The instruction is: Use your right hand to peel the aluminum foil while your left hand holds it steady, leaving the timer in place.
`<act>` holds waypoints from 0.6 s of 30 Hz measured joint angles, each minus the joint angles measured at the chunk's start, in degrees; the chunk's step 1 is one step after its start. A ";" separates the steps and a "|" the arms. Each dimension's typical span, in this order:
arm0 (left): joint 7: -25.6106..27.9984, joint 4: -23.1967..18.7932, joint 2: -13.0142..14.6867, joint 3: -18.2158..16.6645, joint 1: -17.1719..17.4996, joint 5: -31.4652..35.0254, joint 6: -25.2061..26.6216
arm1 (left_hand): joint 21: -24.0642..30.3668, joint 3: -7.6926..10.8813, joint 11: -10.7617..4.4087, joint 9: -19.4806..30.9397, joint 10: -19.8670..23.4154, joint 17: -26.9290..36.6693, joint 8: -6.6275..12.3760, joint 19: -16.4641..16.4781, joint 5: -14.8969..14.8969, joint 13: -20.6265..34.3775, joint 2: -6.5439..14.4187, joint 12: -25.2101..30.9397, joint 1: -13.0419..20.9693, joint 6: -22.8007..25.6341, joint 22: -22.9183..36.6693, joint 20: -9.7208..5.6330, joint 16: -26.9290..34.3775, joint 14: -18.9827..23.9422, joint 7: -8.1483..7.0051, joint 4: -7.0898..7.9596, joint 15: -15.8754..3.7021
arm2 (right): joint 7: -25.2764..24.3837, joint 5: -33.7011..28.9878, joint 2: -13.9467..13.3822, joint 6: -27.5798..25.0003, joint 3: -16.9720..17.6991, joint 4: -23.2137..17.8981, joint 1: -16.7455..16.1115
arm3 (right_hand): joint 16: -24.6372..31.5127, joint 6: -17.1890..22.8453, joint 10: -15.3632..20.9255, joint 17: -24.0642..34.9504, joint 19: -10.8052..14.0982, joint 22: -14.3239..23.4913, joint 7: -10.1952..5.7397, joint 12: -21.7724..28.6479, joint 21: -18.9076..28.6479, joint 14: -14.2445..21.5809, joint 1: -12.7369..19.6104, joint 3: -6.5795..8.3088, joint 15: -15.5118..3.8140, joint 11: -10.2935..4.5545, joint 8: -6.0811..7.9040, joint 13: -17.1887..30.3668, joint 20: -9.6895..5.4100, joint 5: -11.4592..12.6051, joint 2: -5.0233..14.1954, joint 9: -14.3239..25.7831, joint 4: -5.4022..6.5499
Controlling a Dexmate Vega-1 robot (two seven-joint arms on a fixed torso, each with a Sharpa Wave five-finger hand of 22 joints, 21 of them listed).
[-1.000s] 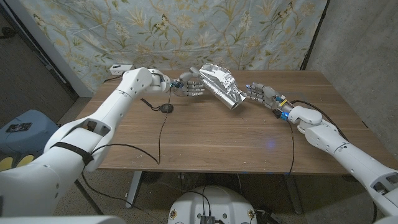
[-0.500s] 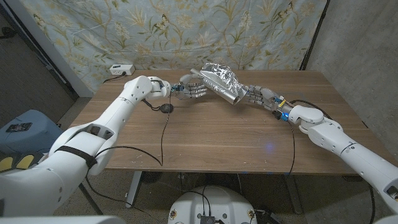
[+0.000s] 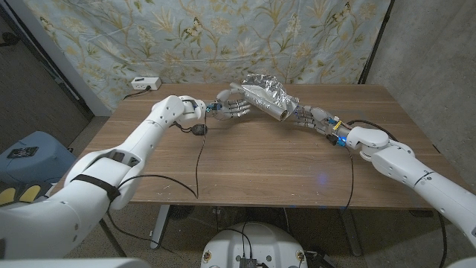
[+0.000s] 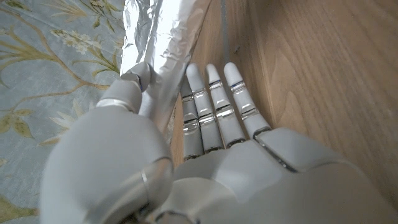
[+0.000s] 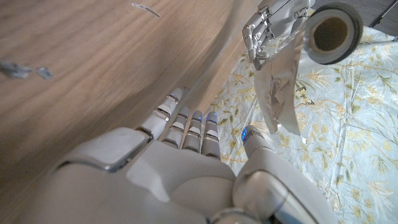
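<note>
Near the desk's far edge, the left hand grips the aluminum foil roll to steady it, while the right hand, fingers open, is beside the end of the roll, apparently for peeling.

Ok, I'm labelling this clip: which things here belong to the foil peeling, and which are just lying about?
In the job: aluminum foil roll; left robot hand gripping it; right robot hand at its end.
Lying about: small black disc on a cable; white power strip; blue stool.
</note>
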 measured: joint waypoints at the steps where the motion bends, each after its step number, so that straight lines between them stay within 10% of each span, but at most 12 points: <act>1: 0.00 0.41 -0.24 -0.03 0.00 0.00 0.00 | -0.17 0.00 0.00 0.00 0.00 0.17 0.00 -0.10 -0.03 0.00 0.00 0.01 0.00 0.00 0.00 -0.10 0.00 0.00 0.00 0.00 0.00 | -0.13 0.00 0.00 -0.27 0.00 0.00 0.00 | 0.00 0.00 0.00 0.00 0.00 0.00 0.00 0.00 0.00 0.00 0.00 0.00 0.00 0.00 0.00 0.00 0.00 0.00 0.00 0.00 0.00; 18: -5.46 5.42 -2.55 -0.14 -0.56 -0.29 -3.93 | -0.61 0.00 0.00 0.00 0.01 1.09 0.00 -0.09 -0.25 -0.16 0.16 -0.35 -0.06 0.00 -0.01 -0.10 0.00 -0.01 0.00 0.00 0.01 | -2.32 0.23 -3.48 -3.35 1.06 -5.78 -2.68 | 0.00 0.62 0.00 0.00 0.00 0.00 0.00 0.00 0.00 0.21 0.00 0.00 0.21 0.00 0.00 0.00 0.00 0.00 0.00 0.00 0.00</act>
